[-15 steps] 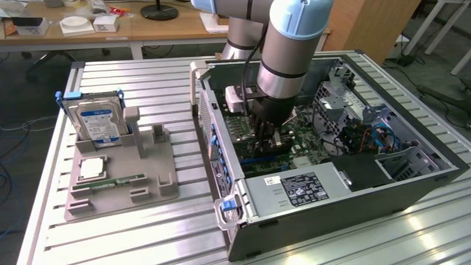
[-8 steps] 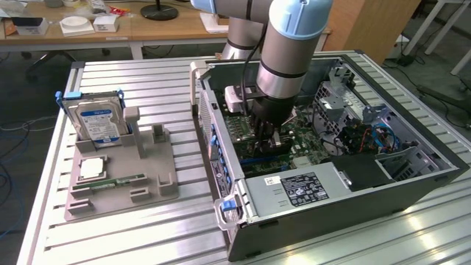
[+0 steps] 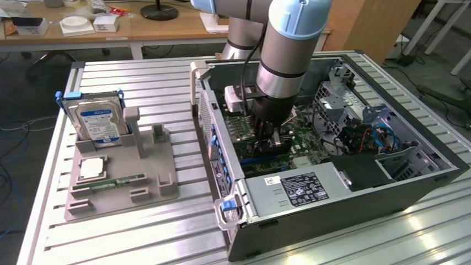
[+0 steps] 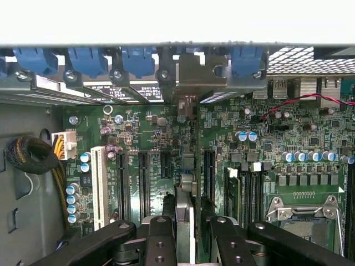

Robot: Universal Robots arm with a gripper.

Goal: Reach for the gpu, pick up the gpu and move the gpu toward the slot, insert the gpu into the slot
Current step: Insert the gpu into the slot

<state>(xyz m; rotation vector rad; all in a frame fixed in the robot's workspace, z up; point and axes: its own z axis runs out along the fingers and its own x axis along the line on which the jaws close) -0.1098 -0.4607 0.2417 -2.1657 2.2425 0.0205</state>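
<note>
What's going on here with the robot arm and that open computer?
The arm has its gripper down inside the open computer case, holding the gpu edge-on above the motherboard, in line with the expansion slots. The card's bracket end sits up by the case's rear openings. On the table beside the case, a parts holder carries a hard drive and a memory stick.

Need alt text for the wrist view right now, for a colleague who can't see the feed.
The claw holds the gpu edge-on above the green motherboard, its metal bracket reaching up toward the case's rear slot openings. Black expansion slots and a white slot lie beside the card, blue latches line the case edge, and the CPU socket sits off to one side.
</note>
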